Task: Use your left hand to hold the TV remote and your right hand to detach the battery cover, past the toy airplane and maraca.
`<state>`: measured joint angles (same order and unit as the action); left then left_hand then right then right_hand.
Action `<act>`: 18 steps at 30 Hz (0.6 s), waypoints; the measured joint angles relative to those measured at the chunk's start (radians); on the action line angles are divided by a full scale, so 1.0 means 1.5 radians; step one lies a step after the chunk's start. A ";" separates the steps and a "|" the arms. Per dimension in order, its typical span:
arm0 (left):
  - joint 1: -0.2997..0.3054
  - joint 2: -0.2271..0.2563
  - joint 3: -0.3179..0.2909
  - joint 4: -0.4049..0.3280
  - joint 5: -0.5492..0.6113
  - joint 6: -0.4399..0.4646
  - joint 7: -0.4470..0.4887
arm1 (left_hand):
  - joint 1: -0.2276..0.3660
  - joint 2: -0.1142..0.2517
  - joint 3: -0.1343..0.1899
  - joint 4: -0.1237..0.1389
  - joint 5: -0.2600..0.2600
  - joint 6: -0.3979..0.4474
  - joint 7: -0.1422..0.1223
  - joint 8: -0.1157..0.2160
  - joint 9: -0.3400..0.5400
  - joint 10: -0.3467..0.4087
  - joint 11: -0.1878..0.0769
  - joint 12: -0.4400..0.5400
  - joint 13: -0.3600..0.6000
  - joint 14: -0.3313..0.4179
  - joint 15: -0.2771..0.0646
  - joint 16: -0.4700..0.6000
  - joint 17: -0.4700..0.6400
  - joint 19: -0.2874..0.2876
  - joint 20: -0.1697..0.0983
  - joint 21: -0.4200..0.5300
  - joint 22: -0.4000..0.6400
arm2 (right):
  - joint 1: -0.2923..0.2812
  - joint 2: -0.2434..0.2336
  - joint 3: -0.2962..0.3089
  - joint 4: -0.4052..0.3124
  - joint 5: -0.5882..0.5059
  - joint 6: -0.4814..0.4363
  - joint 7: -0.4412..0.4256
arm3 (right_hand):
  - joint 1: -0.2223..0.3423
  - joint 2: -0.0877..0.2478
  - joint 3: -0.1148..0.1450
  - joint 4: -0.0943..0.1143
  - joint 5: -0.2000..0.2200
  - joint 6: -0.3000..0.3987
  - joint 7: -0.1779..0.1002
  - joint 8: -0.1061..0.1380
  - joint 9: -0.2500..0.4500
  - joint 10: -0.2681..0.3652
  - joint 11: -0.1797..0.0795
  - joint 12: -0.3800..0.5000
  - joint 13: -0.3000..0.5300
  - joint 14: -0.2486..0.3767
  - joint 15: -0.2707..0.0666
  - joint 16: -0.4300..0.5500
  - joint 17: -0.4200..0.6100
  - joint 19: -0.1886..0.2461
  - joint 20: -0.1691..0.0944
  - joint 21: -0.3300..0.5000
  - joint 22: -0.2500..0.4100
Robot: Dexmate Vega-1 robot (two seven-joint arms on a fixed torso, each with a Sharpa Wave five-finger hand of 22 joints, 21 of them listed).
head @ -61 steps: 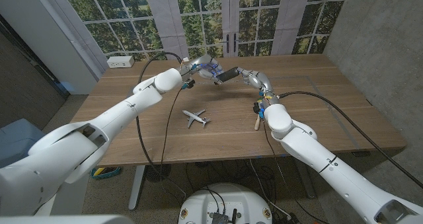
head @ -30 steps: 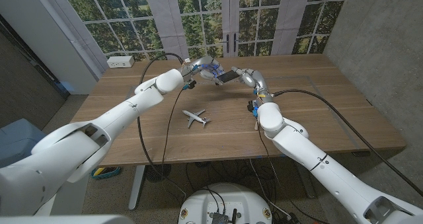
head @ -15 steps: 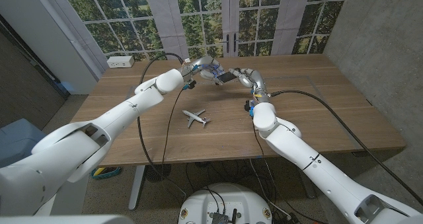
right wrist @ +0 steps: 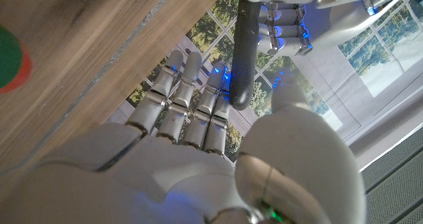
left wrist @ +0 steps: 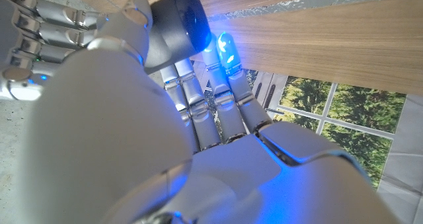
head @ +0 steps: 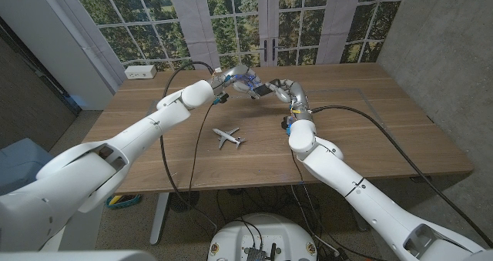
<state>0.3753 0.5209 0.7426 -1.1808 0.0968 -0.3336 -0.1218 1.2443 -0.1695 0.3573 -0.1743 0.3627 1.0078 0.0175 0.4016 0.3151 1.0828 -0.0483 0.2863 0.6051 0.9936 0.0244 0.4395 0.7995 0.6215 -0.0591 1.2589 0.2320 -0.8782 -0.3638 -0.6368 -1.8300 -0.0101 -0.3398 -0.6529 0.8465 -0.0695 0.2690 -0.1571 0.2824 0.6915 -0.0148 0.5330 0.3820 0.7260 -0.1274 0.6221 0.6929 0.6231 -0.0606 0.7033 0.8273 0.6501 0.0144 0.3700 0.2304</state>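
Glossy white rounded arm shells, black cables looping along them; the silver-jointed left hand (head: 233, 77) and right hand (head: 283, 87) glow with blue lights.

I see the remote (head: 263, 89) held above the table's (head: 370, 115) far middle, between my left hand (head: 239, 79) on its left and my right hand (head: 283, 87) on its right. The airplane (head: 226, 137) lies nearer me, left of my right arm.
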 measured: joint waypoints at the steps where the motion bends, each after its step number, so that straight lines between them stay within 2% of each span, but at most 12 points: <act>1: 0.000 0.000 0.000 0.001 0.000 -0.001 0.000 | 0.000 0.000 0.000 0.000 0.000 0.000 0.000 0.000 0.000 0.000 0.000 0.000 0.001 0.000 0.000 0.000 0.000 -0.002 0.002 0.000 -0.001 | 0.001 0.003 -0.001 0.004 -0.002 0.003 -0.004 | 0.001 0.001 -0.002 0.002 0.000 0.004 -0.003 0.006 0.004 0.005 -0.005 0.006 0.006 0.004 0.001 0.000 0.003 0.000 0.000 0.003 0.000; 2: 0.000 0.000 0.000 0.001 -0.001 -0.001 -0.001 | 0.000 0.000 0.000 0.000 0.000 0.000 0.000 0.000 0.000 0.000 0.000 -0.001 0.001 0.000 0.000 -0.001 0.000 -0.004 0.003 0.002 -0.003 | 0.002 0.004 -0.002 0.006 -0.004 0.005 -0.006 | 0.007 0.007 -0.003 0.003 0.004 0.007 0.000 0.011 0.008 0.007 -0.007 0.012 0.014 0.012 0.002 0.003 0.007 0.000 0.000 0.003 0.000; 4: 0.000 0.000 0.000 0.003 -0.001 -0.002 -0.001 | 0.000 0.000 0.000 0.000 0.000 0.000 0.000 0.000 0.000 0.000 0.000 -0.001 0.001 0.000 0.000 -0.001 0.000 -0.006 0.001 0.005 -0.003 | 0.003 0.007 -0.003 0.010 -0.006 0.008 -0.009 | 0.016 0.015 -0.003 0.003 0.005 0.014 -0.005 0.023 0.017 0.015 -0.010 0.026 0.029 0.025 -0.001 0.008 0.015 0.004 -0.004 0.010 0.000; 5: 0.000 0.000 0.000 0.003 -0.001 -0.003 -0.002 | 0.000 0.000 0.000 0.000 0.000 0.000 0.000 0.000 0.000 0.000 0.000 -0.001 0.001 0.000 0.000 -0.002 -0.001 -0.008 0.001 0.005 -0.003 | 0.004 0.009 -0.004 0.013 -0.008 0.009 -0.011 | 0.025 0.010 -0.003 0.003 0.007 0.017 -0.007 0.029 0.022 0.019 -0.012 0.033 0.037 0.029 -0.001 0.008 0.018 0.007 -0.003 0.011 0.000; 7: 0.000 -0.001 0.000 0.005 -0.002 -0.004 -0.002 | 0.000 0.000 0.000 0.000 0.000 0.000 0.000 0.000 0.000 0.000 0.000 -0.001 0.001 0.001 0.001 -0.002 0.000 -0.008 0.001 0.005 -0.005 | 0.005 0.012 -0.005 0.018 -0.012 0.013 -0.016 | 0.043 0.023 -0.003 0.003 0.011 0.019 -0.010 0.043 0.033 0.025 -0.018 0.049 0.057 0.045 -0.004 0.017 0.029 0.010 -0.005 0.017 0.001; 8: 0.000 -0.001 0.000 0.006 -0.002 -0.005 -0.002 | 0.000 0.000 0.000 0.000 0.000 0.007 -0.007 0.000 0.000 0.006 -0.007 -0.001 0.001 0.001 0.001 -0.003 0.001 -0.008 0.001 0.005 -0.006 | 0.006 0.013 -0.006 0.020 -0.013 0.014 -0.017 | 0.056 0.023 -0.003 0.002 0.012 0.021 -0.012 0.052 0.043 0.028 -0.020 0.060 0.070 0.053 -0.003 0.019 0.037 0.012 -0.007 0.020 0.002; 9: -0.001 -0.001 0.000 0.007 -0.002 -0.005 -0.003 | 0.000 0.000 0.000 0.000 0.000 0.007 -0.007 0.000 0.000 0.007 -0.007 -0.003 0.001 0.001 0.001 -0.004 0.002 -0.008 0.001 0.006 -0.006 | 0.006 0.015 -0.007 0.023 -0.016 0.016 -0.020 | 0.064 0.029 -0.003 0.002 0.012 0.024 -0.014 0.060 0.050 0.030 -0.022 0.070 0.083 0.059 -0.003 0.022 0.043 0.012 -0.007 0.024 0.003; 14: -0.003 -0.002 -0.001 0.012 -0.004 -0.009 -0.004 | 0.000 0.000 0.000 0.000 0.000 0.016 -0.010 -0.003 0.000 0.007 -0.007 -0.003 0.003 0.001 0.001 -0.005 0.003 -0.008 0.001 0.011 -0.010 | 0.010 0.022 -0.010 0.032 -0.023 0.019 -0.028 | 0.132 0.037 0.000 -0.006 0.012 0.026 -0.022 0.112 0.099 0.039 -0.035 0.128 0.162 0.099 -0.013 0.035 0.085 0.022 -0.017 0.043 0.006; 16: -0.004 -0.003 -0.001 0.015 -0.004 -0.010 -0.004 | 0.000 0.000 0.000 0.000 0.000 0.020 -0.014 -0.003 0.000 0.013 -0.013 -0.003 0.003 0.001 0.001 -0.005 0.008 -0.008 0.001 0.014 -0.012 | 0.010 0.024 -0.011 0.034 -0.026 0.019 -0.031 | 0.154 0.045 0.000 -0.006 0.011 0.029 -0.025 0.139 0.122 0.042 -0.038 0.153 0.194 0.121 -0.019 0.039 0.105 0.030 -0.025 0.056 0.010; 18: -0.005 -0.004 -0.001 0.019 -0.005 -0.012 -0.004 | 0.000 0.000 0.000 0.000 0.000 0.022 -0.014 -0.003 0.000 0.016 -0.016 -0.006 0.004 0.001 0.001 -0.005 0.008 -0.008 0.001 0.014 -0.012 | 0.011 0.027 -0.012 0.038 -0.032 0.021 -0.037 | 0.187 0.048 0.006 -0.011 0.010 0.027 -0.028 0.160 0.122 0.043 -0.038 0.163 0.202 0.135 -0.023 0.039 0.119 0.037 -0.032 0.068 0.014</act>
<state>0.3673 0.5144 0.7419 -1.1520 0.0894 -0.3520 -0.1281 1.2438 -0.1690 0.3573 -0.1743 0.3627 1.0402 -0.0038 0.3974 0.3157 1.1063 -0.0723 0.2772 0.6111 0.9956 0.0264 0.4316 0.8119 0.6091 -0.0572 1.2799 0.2136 -0.8615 -0.3226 -0.6546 -1.7736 -0.0580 -0.3082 -0.7090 1.1268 0.0019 0.2776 -0.1743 0.2978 0.7319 -0.0560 0.7734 0.5647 0.7899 -0.1845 0.8665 0.9964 0.8259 -0.0958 0.7621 1.0057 0.7057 -0.0341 0.4725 0.2514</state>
